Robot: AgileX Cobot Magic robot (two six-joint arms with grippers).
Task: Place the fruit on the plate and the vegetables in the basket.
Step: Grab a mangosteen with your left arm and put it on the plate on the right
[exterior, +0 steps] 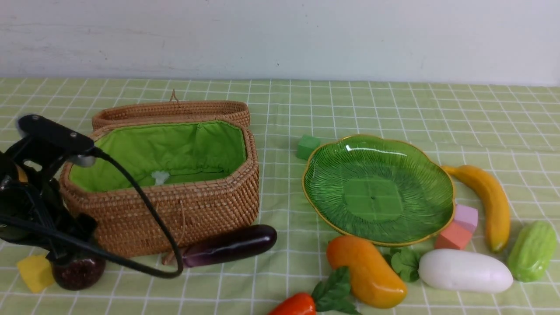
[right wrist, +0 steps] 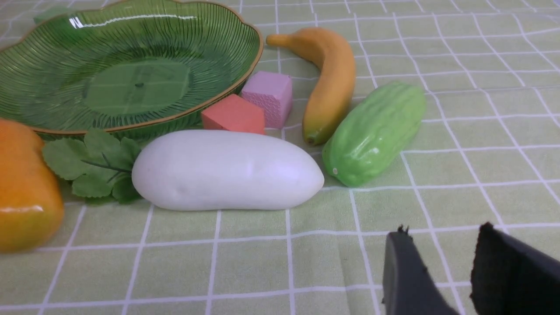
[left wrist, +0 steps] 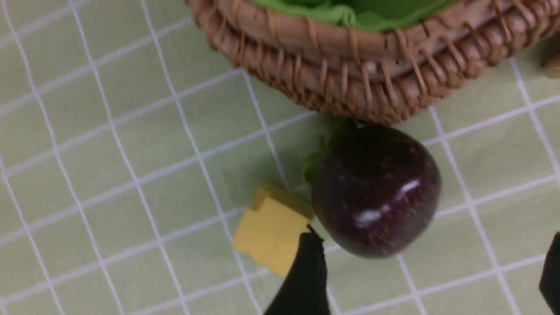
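Far left, near edge: yellow cube point(exterior: 35, 272) beside the maroon ball point(exterior: 78, 272), which sits on the checked cloth point(exterior: 350, 105) just left of the basket point(exterior: 175, 210). Left gripper point(left wrist: 431, 271) hangs above the ball, jaws spread wide, holding nothing. Basket open, lid point(exterior: 170, 111) behind it; eggplant point(exterior: 229, 246) lies against its near wall. Centre-right: plate point(exterior: 332, 175) bare, green cube point(exterior: 307, 146) at its far-left rim. Near it: red-orange piece point(exterior: 295, 305), mango point(exterior: 367, 271), leaf sprig point(exterior: 404, 262), white oval point(exterior: 464, 270), pink cube point(exterior: 466, 217), orange cube point(exterior: 453, 236), banana point(exterior: 488, 203), gourd point(exterior: 531, 250). Right gripper point(right wrist: 446, 262) partly open, empty, over the cloth.
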